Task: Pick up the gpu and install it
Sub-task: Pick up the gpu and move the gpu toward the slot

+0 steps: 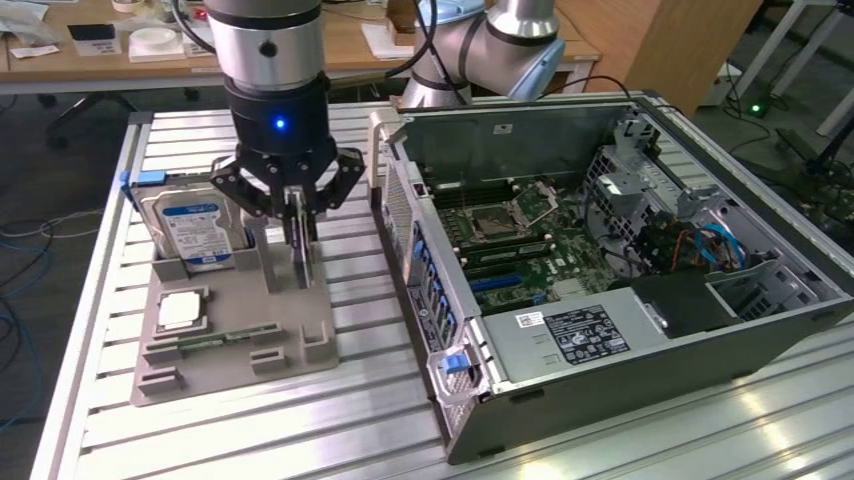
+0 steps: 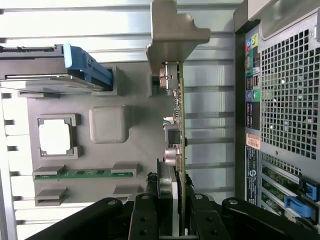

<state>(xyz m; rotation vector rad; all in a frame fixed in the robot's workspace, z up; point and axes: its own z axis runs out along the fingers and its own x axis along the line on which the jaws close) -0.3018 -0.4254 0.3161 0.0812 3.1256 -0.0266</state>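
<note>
A: What stands at the exterior view's left on the bench?

B: A grey tray. At its far left corner a hard drive with a blue-white label stands on edge. Nearer on the tray a square processor chip lies flat in its pocket. A narrow green memory stick lies just near of the chip.

A: Where is the gpu?

B: The gpu stands on edge at the tray's right side, just right of the hard drive. In the wrist view its silver end bracket sticks out past the tray edge, and the board shows edge-on. I cannot tell whether it has left its slot.

A: And the gripper?

B: The gripper hangs straight down over the tray. It is narrowed onto the gpu, one finger on each face of the card at the end away from the bracket.

A: What is further right?

B: An open computer case lies on its side, apart from the tray, with the motherboard exposed.
</note>
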